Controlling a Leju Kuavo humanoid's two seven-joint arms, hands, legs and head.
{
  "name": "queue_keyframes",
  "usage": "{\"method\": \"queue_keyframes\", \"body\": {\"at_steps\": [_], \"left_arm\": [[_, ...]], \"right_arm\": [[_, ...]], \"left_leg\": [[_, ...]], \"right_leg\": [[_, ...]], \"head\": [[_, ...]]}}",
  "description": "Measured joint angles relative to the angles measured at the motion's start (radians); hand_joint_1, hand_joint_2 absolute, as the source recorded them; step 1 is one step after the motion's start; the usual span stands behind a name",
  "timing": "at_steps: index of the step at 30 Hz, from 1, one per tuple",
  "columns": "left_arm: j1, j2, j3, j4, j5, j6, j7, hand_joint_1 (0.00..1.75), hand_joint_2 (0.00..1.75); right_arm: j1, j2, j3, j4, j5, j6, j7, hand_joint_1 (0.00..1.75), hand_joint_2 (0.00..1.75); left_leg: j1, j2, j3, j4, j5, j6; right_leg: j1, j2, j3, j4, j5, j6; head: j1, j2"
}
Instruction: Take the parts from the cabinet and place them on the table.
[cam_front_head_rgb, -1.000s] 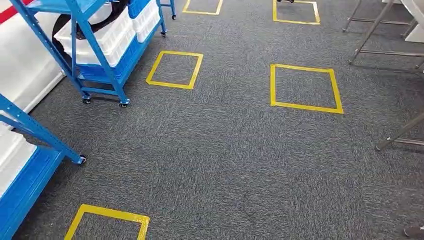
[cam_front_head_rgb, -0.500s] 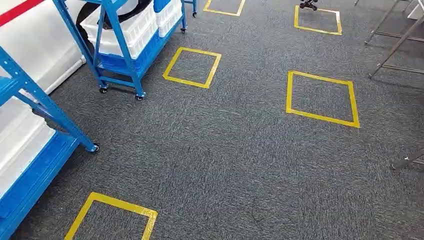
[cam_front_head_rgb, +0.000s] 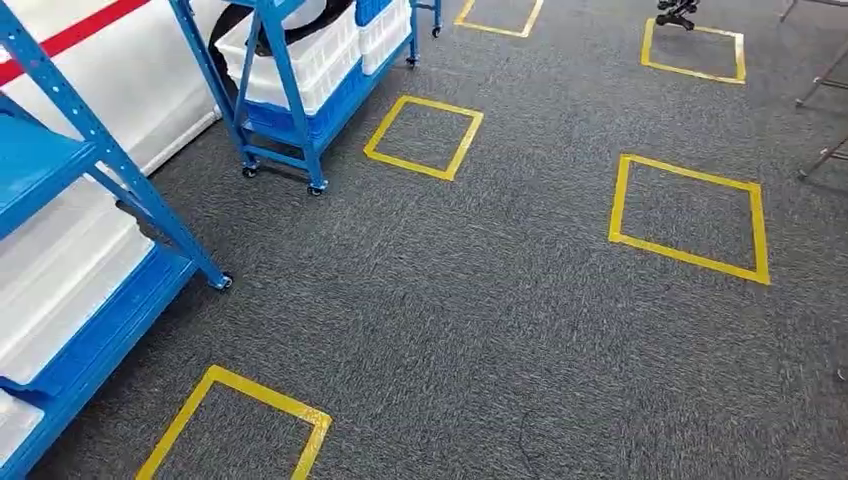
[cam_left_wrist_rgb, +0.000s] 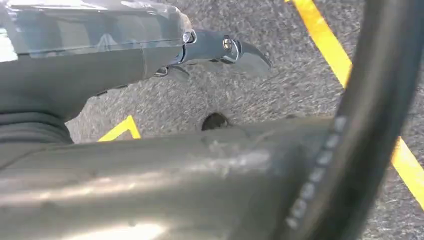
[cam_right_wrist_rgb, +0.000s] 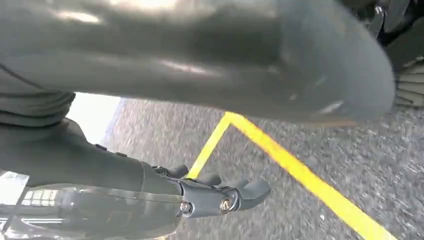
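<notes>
Two blue cabinets slide rightward as the camera turns toward them, their white bins probably holding the parts, while left hand and right hand hang with fingers loose, holding nothing.

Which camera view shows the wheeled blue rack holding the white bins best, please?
The head view: the blue rack stands there with its white bins and casters visible. The wrist views look down at carpet and yellow tape instead.
</notes>
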Motion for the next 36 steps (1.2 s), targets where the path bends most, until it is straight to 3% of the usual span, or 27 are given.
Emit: {"method": "queue_keyframes", "body": {"at_steps": [1, 2, 4, 5, 6, 7, 10, 11, 13, 15, 16, 17, 18, 19, 20, 21, 23, 25, 26, 27, 28, 30, 31, 32, 34, 35, 36], "left_arm": [[0.002, 0.0, 0.0, 0.0, 0.0, 0.0, 0.0, 0.0, 0.0], [0.004, 0.001, 0.0, 0.0, 0.0, 0.0, 0.0, 0.0, 0.0], [0.004, 0.004, 0.0, 0.0, 0.002, 0.0, 0.001, 0.0, 0.0], [0.003, 0.006, 0.0, 0.0, 0.003, 0.001, 0.002, 0.0, 0.0], [0.0, 0.006, 0.0, 0.0, 0.004, 0.001, 0.003, 0.0, 0.0], [0.0, 0.006, 0.0, 0.0, 0.004, 0.003, 0.008, 0.0, 0.0], [0.007, 0.007, 0.0, 0.0, 0.004, 0.022, 0.035, 0.0, 0.0], [0.008, 0.006, 0.0, 0.0, 0.004, 0.024, 0.038, 0.0, 0.0], [0.007, 0.006, 0.0, 0.0, 0.004, 0.024, 0.038, 0.0, 0.0], [0.006, 0.006, 0.0, 0.0, 0.005, 0.024, 0.038, 0.0, 0.0], [0.007, 0.007, 0.0, 0.0, 0.005, 0.024, 0.039, 0.0, 0.0], [0.008, 0.007, 0.0, 0.0, 0.005, 0.024, 0.039, 0.0, 0.0], [0.008, 0.007, 0.0, 0.0, 0.005, 0.024, 0.039, 0.0, 0.0], [0.007, 0.007, 0.0, 0.0, 0.005, 0.024, 0.039, 0.0, 0.0], [0.007, 0.005, 0.0, 0.0, 0.006, 0.024, 0.039, 0.0, 0.0], [0.006, 0.004, 0.0, 0.0, 0.006, 0.024, 0.039, 0.0, 0.0], [0.007, 0.003, 0.0, 0.0, 0.006, 0.024, 0.039, 0.0, 0.0], [0.01, 0.003, 0.0, 0.0, 0.006, 0.024, 0.04, 0.0, 0.0], [0.01, 0.004, 0.0, 0.0, 0.006, 0.025, 0.04, 0.0, 0.0], [0.009, 0.004, 0.0, 0.0, 0.006, 0.025, 0.04, 0.0, 0.0], [0.007, 0.003, 0.0, 0.0, 0.006, 0.025, 0.041, 0.0, 0.0], [0.006, 0.003, 0.0, 0.0, 0.005, 0.027, 0.042, 0.0, 0.0], [0.007, 0.003, 0.0, 0.0, 0.005, 0.027, 0.042, 0.0, 0.0], [0.009, 0.004, 0.0, 0.0, 0.005, 0.029, 0.043, 0.0, 0.0], [0.011, 0.005, 0.001, 0.0, 0.005, 0.031, 0.043, 0.0, 0.0], [0.011, 0.005, 0.001, 0.0, 0.005, 0.032, 0.043, 0.0, 0.0], [0.008, 0.005, 0.0, 0.0, 0.005, 0.032, 0.043, 0.0, 0.0]], "right_arm": [[0.0, 0.0, 0.0, 0.0, 0.0, 0.0, 0.0, 0.0, 0.0], [-0.001, 0.0, 0.0, 0.0, 0.0, 0.0, 0.0, 0.0, 0.0], [-0.001, 0.0, 0.0, 0.0, 0.0, 0.0, 0.0, 0.0, 0.0], [-0.001, 0.0, 0.0, 0.0, 0.001, 0.001, 0.0, 0.0, 0.0], [-0.001, 0.0, 0.0, 0.0, 0.002, 0.0, 0.0, 0.0, 0.0], [-0.001, 0.0, 0.0, 0.0, 0.004, 0.0, 0.004, 0.0, 0.0], [-0.005, 0.0, 0.0, 0.0, 0.014, -0.001, 0.027, 0.0, 0.0], [-0.004, -0.001, 0.0, 0.0, 0.016, 0.0, 0.027, 0.0, 0.0], [0.001, -0.002, 0.0, 0.0, 0.018, 0.0, 0.027, 0.0, 0.0], [0.005, -0.002, 0.0, 0.0, 0.019, 0.002, 0.027, 0.0, 0.0], [0.007, -0.002, 0.0, 0.0, 0.019, 0.002, 0.027, 0.0, 0.0], [0.008, -0.002, 0.0, 0.0, 0.019, 0.001, 0.027, 0.0, 0.0], [0.008, -0.002, 0.0, 0.0, 0.019, 0.001, 0.027, 0.0, 0.0], [0.009, -0.003, 0.0, 0.0, 0.019, 0.001, 0.027, 0.0, 0.0], [0.011, -0.004, 0.0, 0.0, 0.019, 0.001, 0.027, 0.0, 0.0], [0.012, -0.007, 0.0, 0.0, 0.019, 0.001, 0.027, 0.0, 0.0], [0.009, -0.008, 0.0, 0.0, 0.019, 0.001, 0.027, 0.0, 0.0], [0.006, -0.008, 0.0, 0.0, 0.019, 0.001, 0.027, 0.0, 0.0], [0.005, -0.008, 0.0, 0.0, 0.021, 0.003, 0.027, 0.0, 0.0], [0.007, -0.008, 0.0, 0.0, 0.023, 0.005, 0.028, 0.0, 0.0], [0.01, -0.008, 0.0, 0.0, 0.026, 0.005, 0.028, 0.0, 0.0], [0.012, -0.008, 0.0, 0.0, 0.03, 0.005, 0.028, 0.0, 0.0], [0.012, -0.008, 0.0, 0.0, 0.032, 0.005, 0.028, 0.0, 0.0], [0.012, -0.008, 0.0, 0.0, 0.033, 0.005, 0.028, 0.0, 0.0], [0.011, -0.008, 0.0, 0.0, 0.034, 0.006, 0.028, 0.0, 0.0], [0.011, -0.008, 0.0, 0.0, 0.034, 0.006, 0.028, 0.0, 0.0], [0.011, -0.008, 0.0, 0.0, 0.035, 0.006, 0.027, 0.0, 0.0]], "left_leg": [[0.002, 0.003, -0.012, 0.023, 0.004, -0.005], [0.005, 0.006, 0.002, -0.003, 0.03, -0.008], [0.011, 0.02, 0.085, -0.164, 0.115, -0.013], [0.011, 0.04, 0.127, -0.242, 0.145, -0.013], [0.003, 0.06, 0.139, -0.271, 0.131, -0.006], [0.002, 0.045, 0.137, -0.272, 0.136, 0.007], [-0.003, 0.031, 0.133, -0.276, 0.138, 0.028], [0.002, 0.026, 0.142, -0.282, 0.145, 0.039], [0.001, 0.017, 0.138, -0.283, 0.149, 0.047], [-0.004, 0.004, 0.133, -0.282, 0.15, 0.05], [-0.006, -0.005, 0.133, -0.282, 0.15, 0.05], [-0.007, -0.013, 0.134, -0.281, 0.15, 0.05], [-0.009, -0.023, 0.136, -0.281, 0.149, 0.05], [-0.009, -0.033, 0.138, -0.281, 0.149, 0.05], [-0.009, -0.043, 0.14, -0.281, 0.149, 0.049], [-0.011, -0.049, 0.138, -0.28, 0.148, 0.046], [-0.01, -0.06, 0.133, -0.278, 0.146, 0.034], [-0.006, -0.07, 0.131, -0.283, 0.149, 0.021], [-0.008, -0.064, 0.131, -0.273, 0.142, 0.017], [-0.01, -0.032, 0.119, -0.245, 0.12, 0.014], [-0.008, -0.016, 0.087, -0.181, 0.079, 0.011], [-0.002, -0.003, 0.014, -0.029, 0.011, 0.003], [0.001, -0.001, -0.01, 0.02, 0.001, -0.001], [0.002, 0.002, -0.008, 0.017, 0.016, -0.003], [0.004, 0.017, 0.053, -0.104, 0.09, -0.006], [0.003, 0.046, 0.105, -0.2, 0.131, -0.006], [0.001, 0.104, 0.136, -0.269, 0.134, -0.002]], "right_leg": [[0.0, -0.007, 0.0, 0.001, -0.001, 0.002], [-0.001, -0.013, 0.001, 0.003, -0.003, 0.005], [-0.005, -0.027, 0.003, 0.012, -0.011, 0.014], [-0.006, -0.034, 0.004, 0.019, -0.016, 0.019], [0.002, -0.039, 0.002, 0.026, -0.023, 0.029], [0.001, -0.042, 0.002, 0.028, -0.025, 0.034], [-0.004, -0.054, 0.008, 0.027, -0.026, 0.051], [-0.01, -0.04, 0.009, 0.038, -0.037, 0.058], [-0.01, 0.006, -0.039, 0.139, -0.106, 0.059], [-0.009, 0.017, -0.123, 0.305, -0.176, 0.061], [-0.01, 0.017, -0.145, 0.342, -0.176, 0.059], [-0.009, 0.018, -0.141, 0.328, -0.153, 0.056], [-0.008, 0.02, -0.119, 0.276, -0.113, 0.052], [-0.007, 0.028, -0.079, 0.188, -0.062, 0.045], [-0.004, 0.049, -0.036, 0.095, -0.017, 0.035], [0.001, 0.083, -0.014, 0.039, -0.015, 0.026], [0.004, 0.065, -0.014, 0.034, -0.012, 0.028], [0.008, 0.055, -0.011, 0.029, -0.01, 0.02], [-0.006, 0.042, -0.005, 0.015, -0.002, 0.011], [-0.004, 0.033, -0.001, 0.01, -0.003, 0.006], [-0.003, 0.021, -0.001, 0.011, -0.004, -0.001], [0.002, -0.001, -0.002, 0.011, -0.005, -0.004], [0.003, -0.012, -0.002, 0.012, -0.006, -0.004], [0.002, -0.023, -0.001, 0.013, -0.008, -0.002], [0.0, -0.044, 0.002, 0.017, -0.013, 0.003], [0.0, -0.055, 0.005, 0.021, -0.018, 0.008], [0.003, -0.065, 0.008, 0.026, -0.023, 0.014]], "head": [[0.0, 0.0], [0.0, 0.0], [0.0, 0.0], [0.0, 0.0], [0.0, 0.0], [0.001, 0.0], [0.0, 0.0], [0.0, 0.0], [0.0, 0.0], [0.0, 0.0], [0.0, 0.0], [0.0, 0.0], [0.0, 0.0], [0.0, 0.0], [0.0, 0.0], [0.0, 0.0], [0.0, 0.0], [0.0, 0.0], [0.0, 0.0], [0.0, 0.0], [0.0, 0.0], [0.0, 0.0], [0.0, 0.0], [0.0, 0.0], [0.0, 0.0], [0.0, 0.0], [0.0, 0.0]]}}
